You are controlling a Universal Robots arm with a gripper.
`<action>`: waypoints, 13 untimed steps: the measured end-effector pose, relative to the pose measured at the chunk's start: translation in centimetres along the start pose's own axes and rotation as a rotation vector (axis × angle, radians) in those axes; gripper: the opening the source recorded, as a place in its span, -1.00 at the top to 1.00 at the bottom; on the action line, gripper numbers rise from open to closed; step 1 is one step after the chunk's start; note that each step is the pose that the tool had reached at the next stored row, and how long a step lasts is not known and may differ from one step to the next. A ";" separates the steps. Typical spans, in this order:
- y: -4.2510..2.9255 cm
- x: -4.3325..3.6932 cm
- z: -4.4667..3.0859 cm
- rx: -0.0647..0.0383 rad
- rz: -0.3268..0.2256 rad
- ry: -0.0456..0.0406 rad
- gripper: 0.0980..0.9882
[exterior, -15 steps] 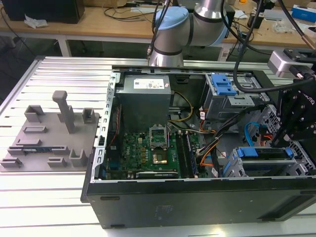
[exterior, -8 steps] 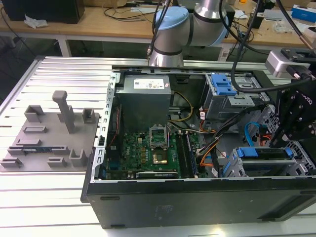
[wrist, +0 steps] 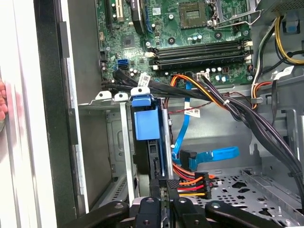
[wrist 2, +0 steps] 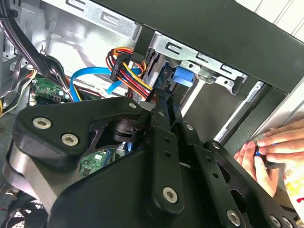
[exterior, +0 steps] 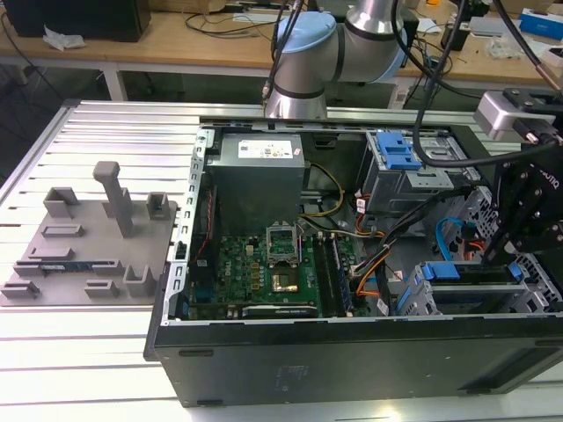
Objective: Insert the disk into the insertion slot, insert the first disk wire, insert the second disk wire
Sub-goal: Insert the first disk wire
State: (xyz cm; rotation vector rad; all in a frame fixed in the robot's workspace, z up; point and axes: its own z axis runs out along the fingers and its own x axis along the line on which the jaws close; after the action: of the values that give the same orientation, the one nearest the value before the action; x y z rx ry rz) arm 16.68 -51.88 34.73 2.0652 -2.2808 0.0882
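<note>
deep in the computer case (exterior: 352, 356), the gripper (wrist: 164, 189) pinches the power wire plug (wrist: 172, 183) between its fingers at the disk (wrist: 146, 124), seated in the insertion slot (wrist: 124, 142); a skewed push could jam it; the loose blue data wire (wrist: 213, 156) might snag

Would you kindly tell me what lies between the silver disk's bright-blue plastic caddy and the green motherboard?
In the first wrist view, a bundle of black cables crosses between the bright-blue plastic caddy and the green motherboard.
</note>
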 end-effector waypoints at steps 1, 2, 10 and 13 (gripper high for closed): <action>-0.01 0.02 0.00 0.000 0.000 0.0001 0.84; -0.02 0.03 0.00 0.000 0.000 0.0001 0.84; -0.03 0.12 0.01 0.000 0.000 0.0001 0.84; -0.04 0.12 0.05 0.000 0.000 0.0002 0.84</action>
State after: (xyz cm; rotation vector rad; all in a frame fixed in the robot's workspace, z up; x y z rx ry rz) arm 16.71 -52.00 34.69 2.0651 -2.2807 0.0885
